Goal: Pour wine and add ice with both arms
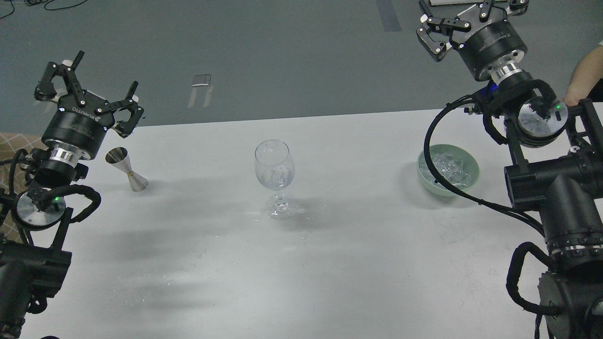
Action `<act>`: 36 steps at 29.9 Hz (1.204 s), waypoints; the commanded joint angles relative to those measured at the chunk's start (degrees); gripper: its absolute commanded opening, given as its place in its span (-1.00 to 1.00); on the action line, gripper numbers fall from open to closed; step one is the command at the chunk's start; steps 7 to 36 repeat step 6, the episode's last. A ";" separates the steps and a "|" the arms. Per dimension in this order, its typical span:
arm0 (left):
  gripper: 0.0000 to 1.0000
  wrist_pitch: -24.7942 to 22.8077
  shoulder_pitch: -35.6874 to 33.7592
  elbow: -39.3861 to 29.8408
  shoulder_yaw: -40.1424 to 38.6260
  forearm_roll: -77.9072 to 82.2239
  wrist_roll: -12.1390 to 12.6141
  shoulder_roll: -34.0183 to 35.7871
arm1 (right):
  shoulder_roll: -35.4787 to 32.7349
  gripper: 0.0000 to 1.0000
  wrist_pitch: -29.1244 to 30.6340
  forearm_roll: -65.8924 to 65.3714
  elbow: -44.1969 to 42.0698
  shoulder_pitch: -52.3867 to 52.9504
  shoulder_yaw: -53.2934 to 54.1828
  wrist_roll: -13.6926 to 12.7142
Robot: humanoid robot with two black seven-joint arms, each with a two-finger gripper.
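Observation:
A clear stemmed wine glass stands upright mid-table with an ice cube in its bowl. A pale green bowl at the right holds a heap of clear ice. A steel jigger stands at the left. My left gripper is open and empty, raised just up and left of the jigger. My right gripper is open and empty, held high beyond the table's far edge, above and behind the bowl.
Small water drops lie on the white table around the glass foot and toward the front left. A person's arm shows at the right edge. Grey floor lies beyond the table's far edge.

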 commanded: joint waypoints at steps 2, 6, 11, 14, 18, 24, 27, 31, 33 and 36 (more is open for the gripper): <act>0.96 0.34 -0.07 0.00 0.13 0.05 0.07 0.00 | -0.06 1.00 0.03 0.04 0.55 -0.33 -0.04 -0.11; 0.96 0.69 -0.07 0.00 0.21 0.14 0.07 0.08 | 0.03 1.00 -0.06 0.04 0.64 -0.33 0.04 -0.02; 0.96 0.69 -0.07 0.00 0.21 0.14 0.07 0.08 | 0.03 1.00 -0.06 0.04 0.64 -0.33 0.04 -0.02; 0.96 0.69 -0.07 0.00 0.21 0.14 0.07 0.08 | 0.03 1.00 -0.06 0.04 0.64 -0.33 0.04 -0.02; 0.96 0.69 -0.07 0.00 0.21 0.14 0.07 0.08 | 0.03 1.00 -0.06 0.04 0.64 -0.33 0.04 -0.02; 0.96 0.69 -0.07 0.00 0.21 0.14 0.07 0.08 | 0.03 1.00 -0.06 0.04 0.64 -0.33 0.04 -0.02; 0.96 0.69 -0.07 0.00 0.21 0.14 0.07 0.08 | 0.03 1.00 -0.06 0.04 0.64 -0.33 0.04 -0.02; 0.96 0.69 -0.07 0.00 0.21 0.14 0.07 0.08 | 0.03 1.00 -0.06 0.04 0.64 -0.33 0.04 -0.02; 0.96 0.69 -0.07 0.00 0.21 0.14 0.07 0.08 | 0.03 1.00 -0.06 0.04 0.64 -0.33 0.04 -0.02; 0.96 0.69 -0.07 0.00 0.21 0.14 0.07 0.08 | 0.03 1.00 -0.06 0.04 0.64 -0.33 0.04 -0.02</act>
